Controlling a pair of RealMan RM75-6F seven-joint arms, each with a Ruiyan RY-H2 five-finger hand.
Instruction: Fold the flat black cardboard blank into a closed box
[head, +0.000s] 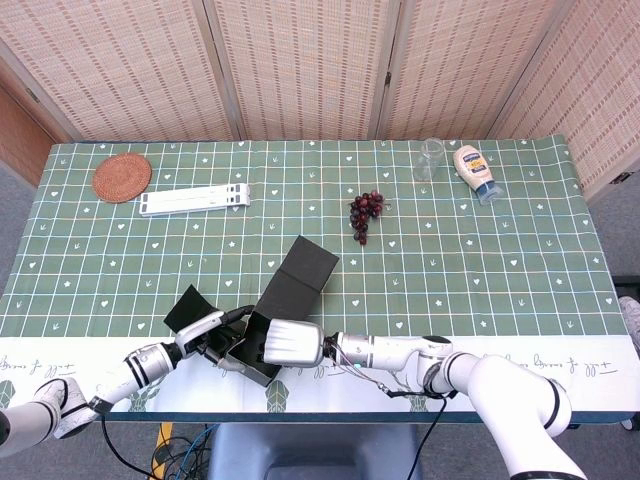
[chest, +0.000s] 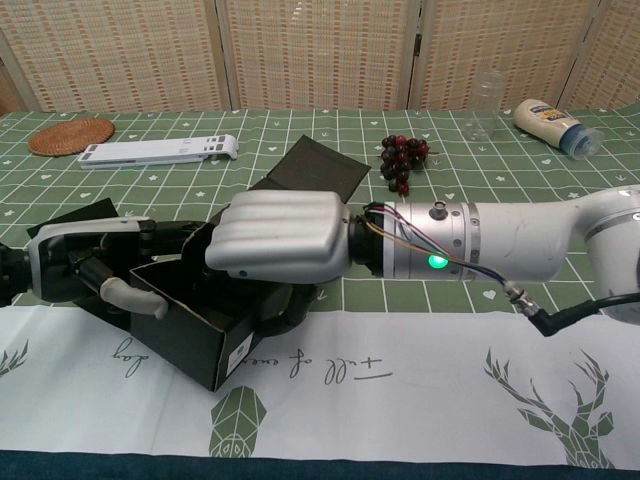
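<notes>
The black cardboard box (head: 262, 335) sits half-formed at the near edge of the table (head: 500, 270), its base on the white runner (chest: 400, 380). Its long axis runs from near-left to far-right, with the open lid flap (head: 305, 272) stretching away toward the grapes (head: 365, 213) and a smaller side flap (head: 187, 308) sticking out to the left.

My right hand (chest: 280, 245) lies over the box's top from the right, knuckles up, fingers curled down inside the right wall; it presses and grips the cardboard, though the fingertips are hidden beneath it. My left hand (chest: 90, 265) comes in from the left and holds the box's left end, one finger hooked over the front corner. The inside of the box is dark and mostly covered by my hands, so I cannot tell what lies within.

Farther off, a clear glass (head: 430, 159), which looks to hold nothing, stands just beside a lying mayonnaise bottle (head: 475, 173) at far right. At far left a woven coaster (head: 122, 177) rests near a white folding stand (head: 194, 200).
</notes>
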